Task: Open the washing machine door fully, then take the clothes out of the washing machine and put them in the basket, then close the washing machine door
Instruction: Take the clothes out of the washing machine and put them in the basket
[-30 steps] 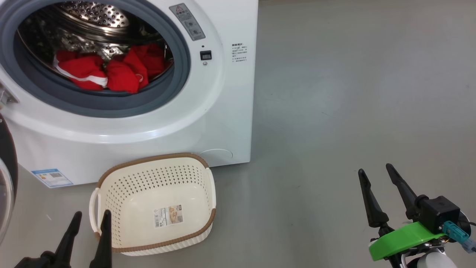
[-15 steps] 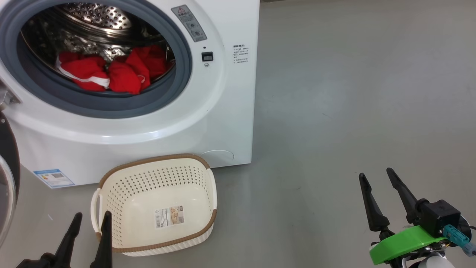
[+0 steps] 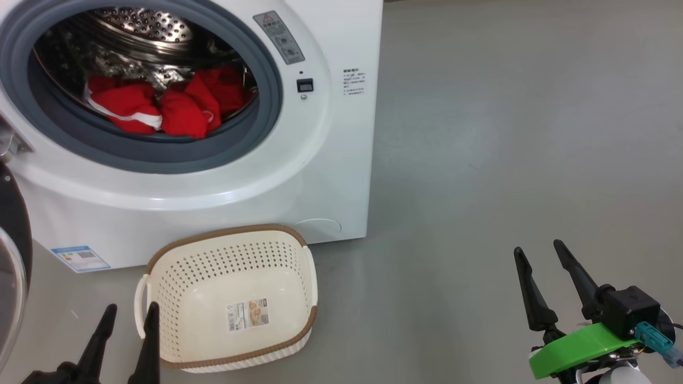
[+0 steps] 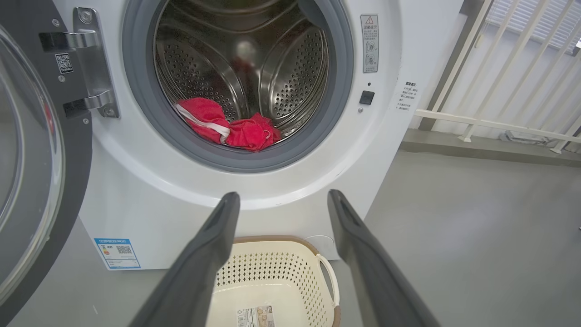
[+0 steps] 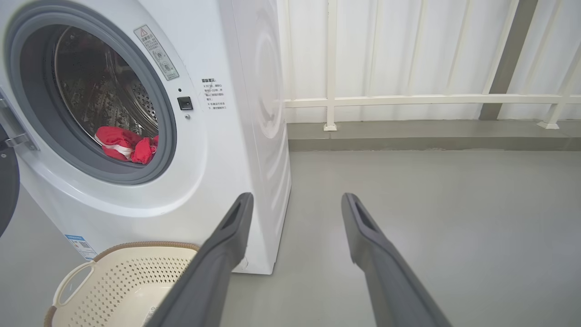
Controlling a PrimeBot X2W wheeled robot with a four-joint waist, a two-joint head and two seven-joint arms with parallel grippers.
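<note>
Head: I look down, near the washing machine (image 3: 213,202) | wrists: low, facing it | shared: basket (image 3: 213,266), machine front.

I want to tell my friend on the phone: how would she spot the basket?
Look for the big white washing machine with the round opening. On the grey floor just in front of it sits the basket. It is the only cream-white tub dotted with little holes, with a brown rim and a paper label on its bottom.
</note>
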